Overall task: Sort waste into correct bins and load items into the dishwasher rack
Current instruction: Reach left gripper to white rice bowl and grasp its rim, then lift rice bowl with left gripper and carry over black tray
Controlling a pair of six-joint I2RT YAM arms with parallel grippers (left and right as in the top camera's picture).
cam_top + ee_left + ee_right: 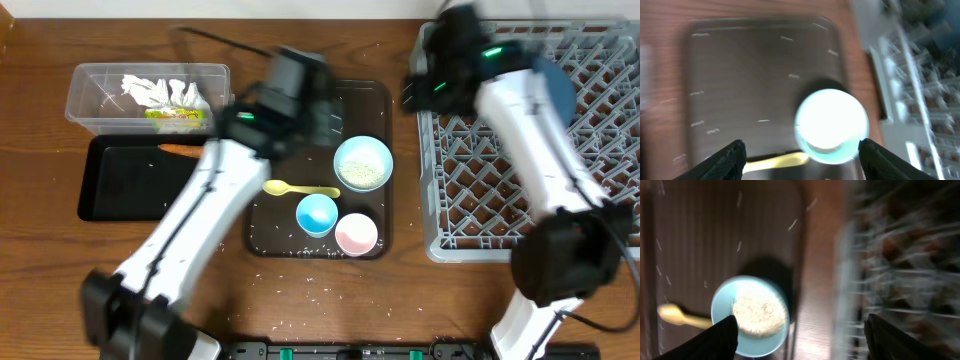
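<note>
Pale blue bowl point(362, 163) with rice point(759, 312) sits on the brown tray point(370, 100), the left gripper point(801, 145) above the tray and the right gripper point(800, 319) by its edge both hang open, so I think grabbing that bowl comes next.

Motion blur smears everything. A dark tray point(740, 75) lies on a brown wooden table point(855, 30), with white rice grains point(790, 76) scattered across it. Toward the tray's lower right sits a round bowl point(830, 127), its inside washed out bright white and its rim pale blue. A yellow spoon point(777, 160) lies on the tray just left of the bowl. A grey rack point(920, 90) stands right of the tray. The left gripper point(802, 160) hangs above the tray, its dark fingers point(727, 160) spread wide.
</note>
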